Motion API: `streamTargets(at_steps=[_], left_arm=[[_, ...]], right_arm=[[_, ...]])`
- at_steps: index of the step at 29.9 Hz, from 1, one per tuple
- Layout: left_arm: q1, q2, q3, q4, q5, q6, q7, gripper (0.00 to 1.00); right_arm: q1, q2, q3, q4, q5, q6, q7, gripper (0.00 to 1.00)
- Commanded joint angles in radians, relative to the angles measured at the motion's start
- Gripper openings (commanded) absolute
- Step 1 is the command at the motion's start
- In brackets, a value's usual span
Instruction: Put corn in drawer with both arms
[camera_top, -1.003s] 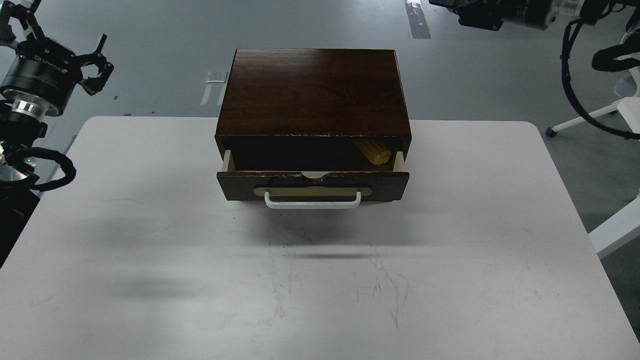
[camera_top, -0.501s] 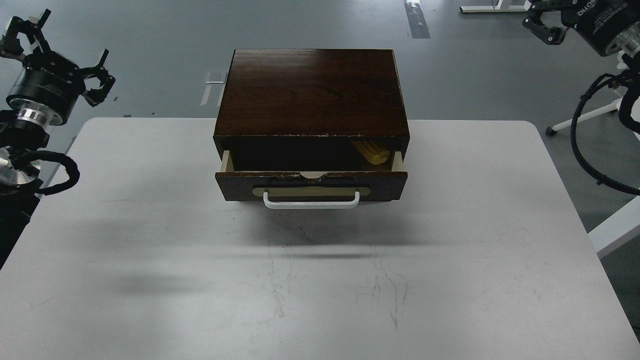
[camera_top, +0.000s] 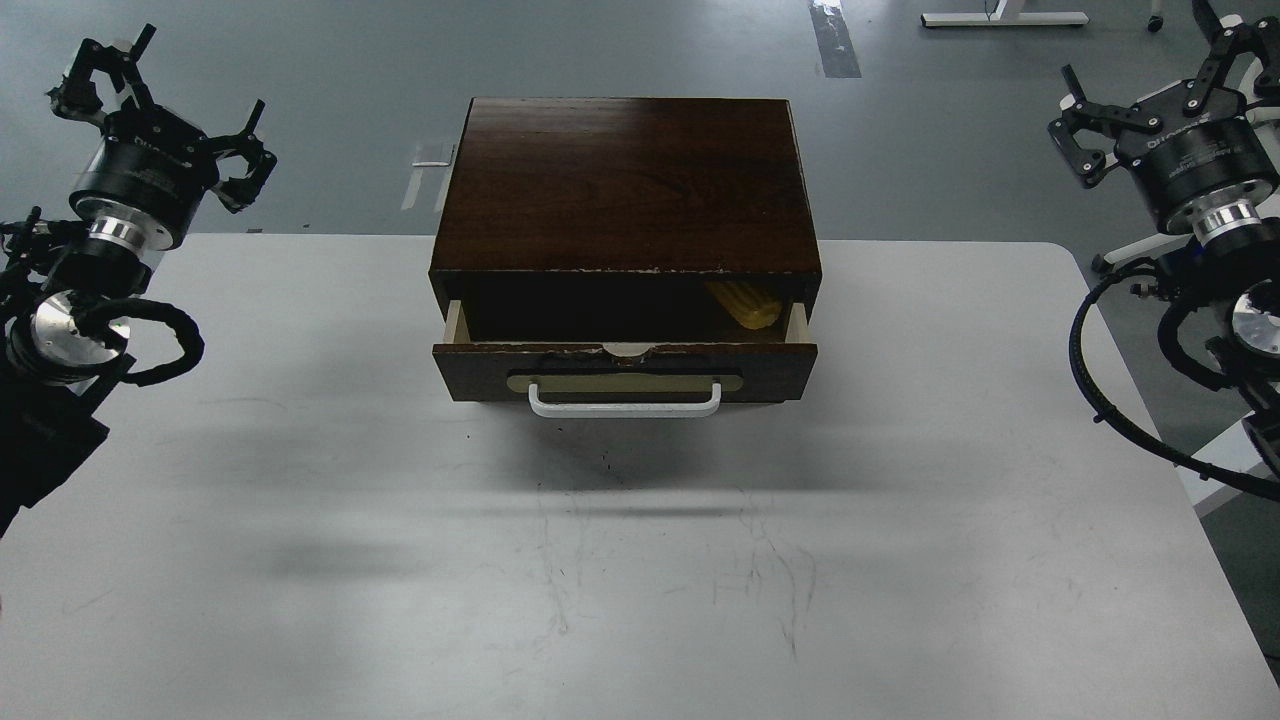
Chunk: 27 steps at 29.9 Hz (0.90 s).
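The yellow ribbed corn (camera_top: 745, 301) lies inside the drawer (camera_top: 625, 368), at its right end, partly under the cabinet top. The dark-brown drawer stands pulled out a little from the wooden box cabinet (camera_top: 625, 185); its white bar handle (camera_top: 624, 400) faces me. My left gripper (camera_top: 160, 85) is open and empty, raised beyond the table's far left corner. My right gripper (camera_top: 1150, 80) is open and empty, raised beyond the far right corner. Both are well away from the cabinet.
The cabinet sits at the back middle of a white table (camera_top: 620, 560). Grey floor lies behind it. A white chair base (camera_top: 1160, 245) stands off the table's right side, behind my right arm.
My right arm has swung down and back from the top edge to the right side, its gripper now in full view. My left gripper has shifted slightly right. Corn and drawer have not moved.
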Motion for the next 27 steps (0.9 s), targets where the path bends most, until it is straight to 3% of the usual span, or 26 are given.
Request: streamTargets(at_steps=[1, 27], left_arm=[[-0.002, -0.001, -0.002, 0.000, 0.000, 0.000, 0.000, 0.98], [-0.006, -0.043, -0.089, -0.005, -0.022, 0.000, -0.002, 0.98]], right_arm=[[-0.009, 0.023, 0.019, -0.052, 0.077, 0.012, -0.001, 1.00], [-0.035, 0.059, 0.009, -0.074, 0.092, 0.012, 0.018, 1.00]])
